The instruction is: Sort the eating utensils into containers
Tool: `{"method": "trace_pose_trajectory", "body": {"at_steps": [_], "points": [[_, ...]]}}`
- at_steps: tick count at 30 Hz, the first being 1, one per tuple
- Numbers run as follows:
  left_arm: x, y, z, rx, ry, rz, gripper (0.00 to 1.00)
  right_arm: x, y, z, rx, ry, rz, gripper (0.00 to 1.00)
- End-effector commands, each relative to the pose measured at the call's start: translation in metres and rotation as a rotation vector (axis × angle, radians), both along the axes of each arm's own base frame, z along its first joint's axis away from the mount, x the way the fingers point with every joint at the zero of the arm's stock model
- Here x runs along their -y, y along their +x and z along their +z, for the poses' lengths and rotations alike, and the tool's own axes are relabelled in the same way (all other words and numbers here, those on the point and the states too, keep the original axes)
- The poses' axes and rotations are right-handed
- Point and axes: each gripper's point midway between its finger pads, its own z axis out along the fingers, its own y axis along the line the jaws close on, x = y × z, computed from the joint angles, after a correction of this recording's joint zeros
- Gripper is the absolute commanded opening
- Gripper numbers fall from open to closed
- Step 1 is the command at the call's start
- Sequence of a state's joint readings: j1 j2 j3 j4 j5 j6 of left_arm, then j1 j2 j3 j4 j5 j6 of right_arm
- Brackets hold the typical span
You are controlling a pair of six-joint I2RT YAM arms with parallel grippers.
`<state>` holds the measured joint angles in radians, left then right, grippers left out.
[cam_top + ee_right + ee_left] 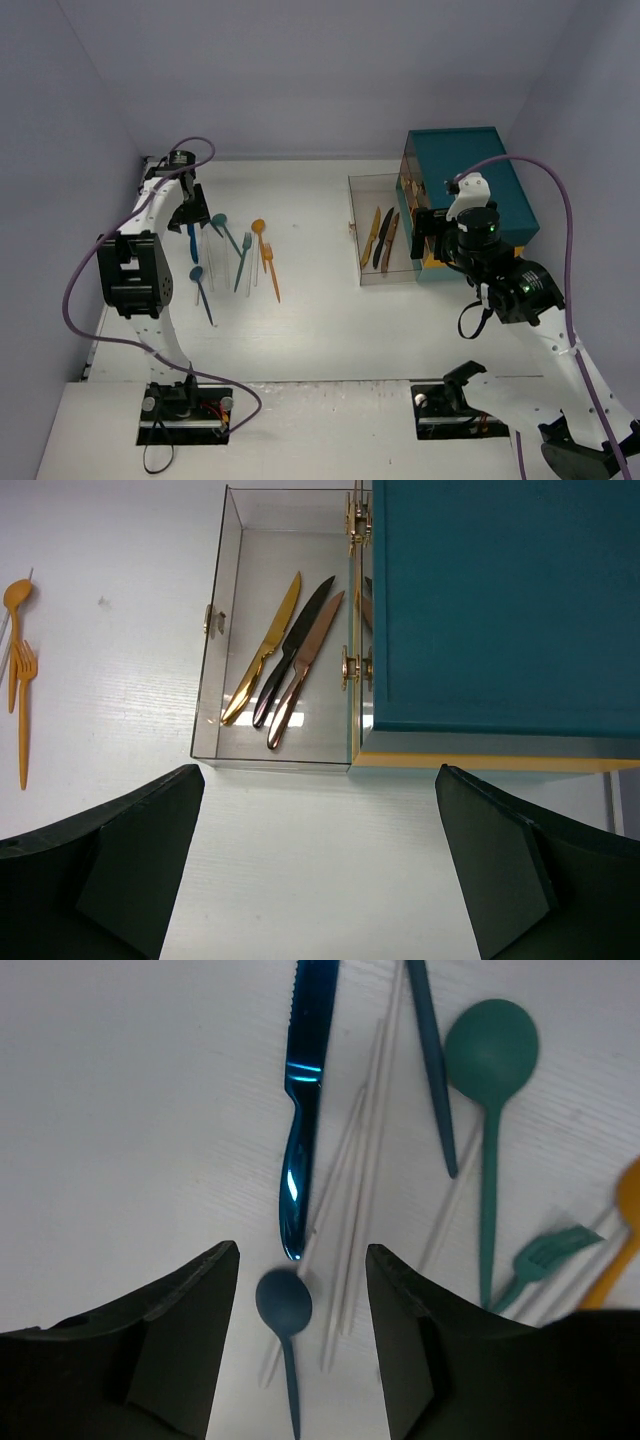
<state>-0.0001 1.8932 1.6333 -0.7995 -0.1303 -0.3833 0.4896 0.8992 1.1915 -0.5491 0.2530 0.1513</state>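
Note:
Loose utensils lie at the left of the table: a shiny blue knife, a dark blue spoon, a teal spoon, a teal fork, an orange spoon, an orange fork and several clear ones. My left gripper is open and empty above the blue knife's handle end. The clear container holds gold, dark and copper knives. My right gripper is open and empty, high above the container's near end.
A large teal chest with a yellow band stands against the clear container's right side. Purple-grey walls close in the table at the left, back and right. Bare white table lies between the utensil pile and the container.

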Motion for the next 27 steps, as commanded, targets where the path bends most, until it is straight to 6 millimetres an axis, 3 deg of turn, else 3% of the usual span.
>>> {"method": "trace_pose_trajectory", "body": {"at_steps": [1, 10, 27], "points": [[-0.018, 0.021, -0.007, -0.008, 0.006, -0.046, 0.5, -0.004, 0.009, 0.018, 0.051, 0.018, 0.009, 1.0], [-0.036, 0.028, -0.044, -0.082, -0.01, -0.037, 0.42, -0.003, 0.01, 0.016, 0.049, 0.012, 0.003, 1.0], [-0.028, 0.039, -0.079, -0.099, -0.064, -0.084, 0.29, -0.008, 0.014, 0.011, 0.028, 0.014, 0.008, 1.0]]}}
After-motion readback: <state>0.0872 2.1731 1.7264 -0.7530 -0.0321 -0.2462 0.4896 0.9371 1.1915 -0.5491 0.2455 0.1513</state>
